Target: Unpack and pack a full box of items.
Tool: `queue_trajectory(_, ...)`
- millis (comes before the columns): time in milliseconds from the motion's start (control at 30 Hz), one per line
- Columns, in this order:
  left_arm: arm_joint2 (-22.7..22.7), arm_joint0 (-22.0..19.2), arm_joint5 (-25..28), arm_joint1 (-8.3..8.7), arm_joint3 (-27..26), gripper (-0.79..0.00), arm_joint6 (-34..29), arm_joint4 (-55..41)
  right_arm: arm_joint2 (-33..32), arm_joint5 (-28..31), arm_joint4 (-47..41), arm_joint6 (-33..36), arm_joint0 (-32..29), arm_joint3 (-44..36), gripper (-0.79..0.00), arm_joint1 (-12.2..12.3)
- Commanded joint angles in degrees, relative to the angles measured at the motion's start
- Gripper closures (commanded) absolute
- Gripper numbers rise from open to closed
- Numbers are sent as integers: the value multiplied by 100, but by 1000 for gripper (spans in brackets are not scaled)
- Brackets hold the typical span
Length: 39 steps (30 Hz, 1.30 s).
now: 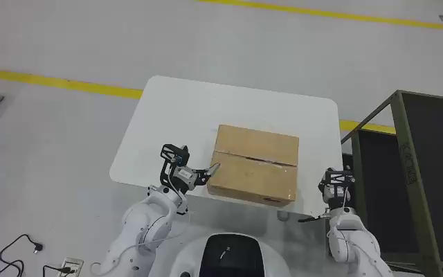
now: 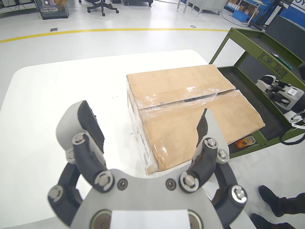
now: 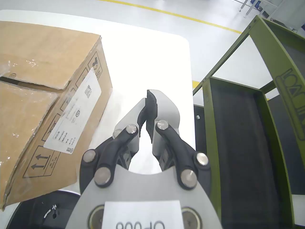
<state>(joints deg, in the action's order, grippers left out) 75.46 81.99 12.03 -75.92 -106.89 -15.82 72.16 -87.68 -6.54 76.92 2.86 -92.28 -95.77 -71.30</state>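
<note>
A brown cardboard box (image 1: 255,163) with its flaps down and clear tape along the seam sits on the white table (image 1: 180,118), towards the near edge. In the left wrist view the box (image 2: 190,110) lies just beyond my left gripper (image 2: 147,117), which is open and empty. In the top view the left gripper (image 1: 190,168) hovers by the box's near left corner. My right gripper (image 3: 149,107) is shut with nothing in it, beside the labelled end of the box (image 3: 47,91). From above, the right gripper (image 1: 336,181) is on the table by its near right corner.
A green metal cart (image 1: 405,173) stands right of the table, close to my right arm; its shelf (image 3: 238,132) is dark. A small orange bottle (image 2: 244,142) lies on the cart's lower shelf. A person's shoes (image 2: 269,196) are on the floor near the cart.
</note>
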Motion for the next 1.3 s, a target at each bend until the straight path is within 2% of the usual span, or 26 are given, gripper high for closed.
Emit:
queue_trajectory(0, 0, 0, 0, 0, 0, -785, 0, 0, 39, 20, -9, -44, 13, 81, 0, -9)
queue_trajectory(400, 0, 0, 0, 0, 0, -785, 0, 0, 392, 162, -39, -241, 254, 617, 0, -78)
queue_trajectory(867, 0, 0, 0, 0, 0, -785, 0, 0, 1107, 463, -152, -302, 933, 1333, 0, -215)
queue_trajectory(1267, 7, 5, -20, -1, -28, -785, 49, -48, 1540, 531, -110, -438, 1321, 1633, 0, -318)
